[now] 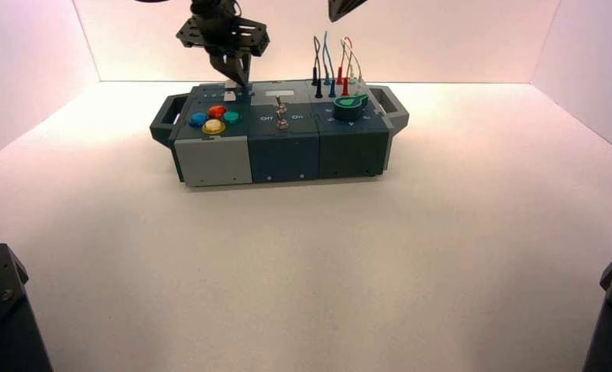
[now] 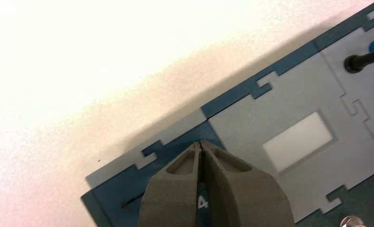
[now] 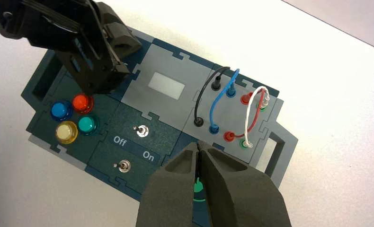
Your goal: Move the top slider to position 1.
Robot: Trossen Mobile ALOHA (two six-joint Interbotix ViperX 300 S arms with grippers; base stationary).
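I can read white "Off" and "On" lettering on the dark middle panel of the box, lying between its two small metal toggle switches. My left wrist view shows a white "4" printed on the dark slider panel. No other lettering is readable.

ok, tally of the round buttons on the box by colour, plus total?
Left end of the box, beside the left gripper:
Blue button: 1
Red button: 1
Yellow button: 1
Green button: 1
Total: 4
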